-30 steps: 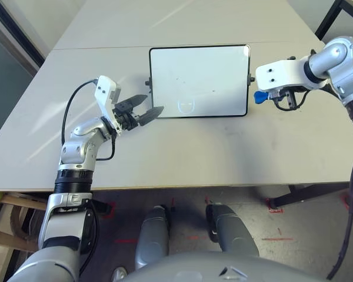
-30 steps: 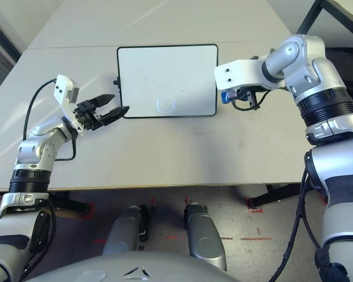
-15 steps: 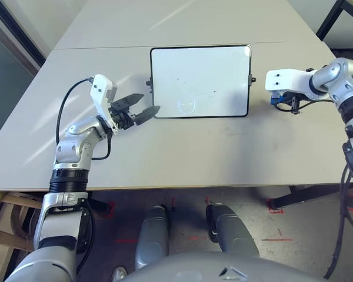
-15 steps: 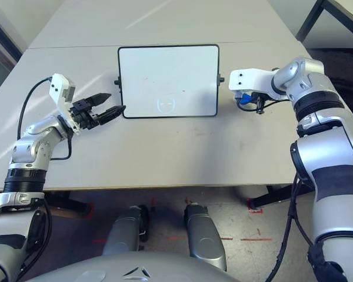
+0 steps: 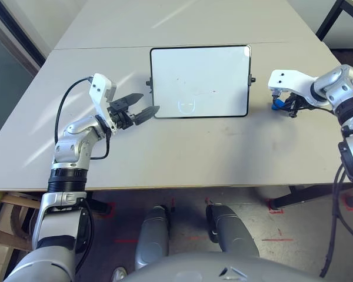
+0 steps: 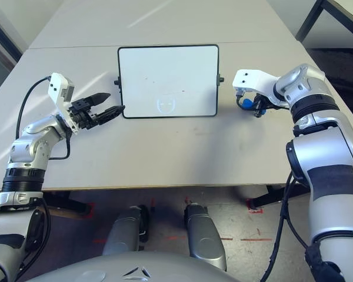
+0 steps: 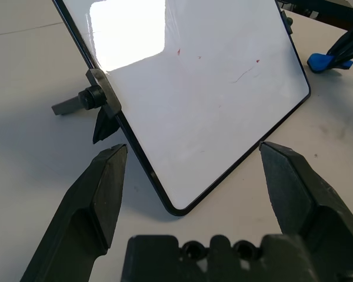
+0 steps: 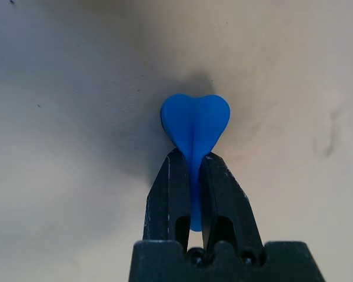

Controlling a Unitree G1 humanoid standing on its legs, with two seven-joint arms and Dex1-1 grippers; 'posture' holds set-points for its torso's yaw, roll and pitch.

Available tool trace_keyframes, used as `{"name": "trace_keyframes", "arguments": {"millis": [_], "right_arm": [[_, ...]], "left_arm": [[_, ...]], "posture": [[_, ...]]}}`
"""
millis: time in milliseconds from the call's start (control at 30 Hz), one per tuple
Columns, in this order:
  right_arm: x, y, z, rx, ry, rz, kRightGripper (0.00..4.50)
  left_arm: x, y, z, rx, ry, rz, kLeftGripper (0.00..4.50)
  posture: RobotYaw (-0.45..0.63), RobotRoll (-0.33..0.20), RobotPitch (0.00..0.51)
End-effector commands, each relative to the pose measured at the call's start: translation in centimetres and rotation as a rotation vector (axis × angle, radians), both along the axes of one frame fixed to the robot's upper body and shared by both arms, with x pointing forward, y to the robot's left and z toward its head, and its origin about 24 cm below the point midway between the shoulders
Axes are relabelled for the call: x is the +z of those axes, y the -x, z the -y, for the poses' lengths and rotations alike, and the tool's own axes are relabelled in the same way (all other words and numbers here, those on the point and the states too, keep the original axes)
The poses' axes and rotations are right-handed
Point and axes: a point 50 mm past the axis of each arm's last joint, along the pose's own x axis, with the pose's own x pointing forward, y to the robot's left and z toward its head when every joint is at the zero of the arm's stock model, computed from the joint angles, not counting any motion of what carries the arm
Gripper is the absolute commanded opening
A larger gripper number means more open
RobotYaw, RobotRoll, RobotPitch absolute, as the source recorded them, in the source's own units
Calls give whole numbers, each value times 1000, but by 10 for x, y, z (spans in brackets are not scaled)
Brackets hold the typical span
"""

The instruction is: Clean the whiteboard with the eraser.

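Observation:
The whiteboard stands tilted on the far middle of the table, with a few faint red marks and a faint blue round mark near its front edge. My left gripper hovers open just off the board's front left corner; the left wrist view has that corner between its spread fingers. To the right of the board, low over the table, my right gripper is shut on the eraser, a small blue heart-shaped piece pinched by its narrow stem. The eraser is clear of the board's frame.
The grey table has bare surface in front of the board and on both sides. A seam runs across it behind the board. A black frame stands beyond the far right corner. The table's front edge is near.
My right arm has carried the eraser rightward, away from the board's right edge, and lower toward the table. The left gripper has drifted slightly left and stays open.

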Motion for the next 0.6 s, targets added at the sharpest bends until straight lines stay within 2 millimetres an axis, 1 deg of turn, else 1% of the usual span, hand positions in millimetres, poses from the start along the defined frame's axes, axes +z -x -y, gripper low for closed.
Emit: {"name": "trace_keyframes", "arguments": {"millis": [33,67,167,300,467,600], "right_arm": [[-1,1,0,-81,-74,-23,33],[-1,1,1,-95,-78,-13,33],[2,0,0,-123,-111,13,1068],[9,-2,0,-117,-159,49,2602],[26,-2,5,-156,-319,153,4475],[39,-1,19,-218,-499,331,4475]], "left_arm": [[0,-2,3,-15,-19,0,4500],[0,-2,3,-16,-19,0,4500],[0,-2,2,-15,-19,1,4500],[2,-1,-2,-2,-19,8,4500],[13,2,-15,56,3,42,4500],[28,5,-31,156,46,92,4500]], "posture": [[-156,0,130],[-156,0,130],[-152,0,128],[-141,0,125],[-131,0,129],[-118,0,138]]}}
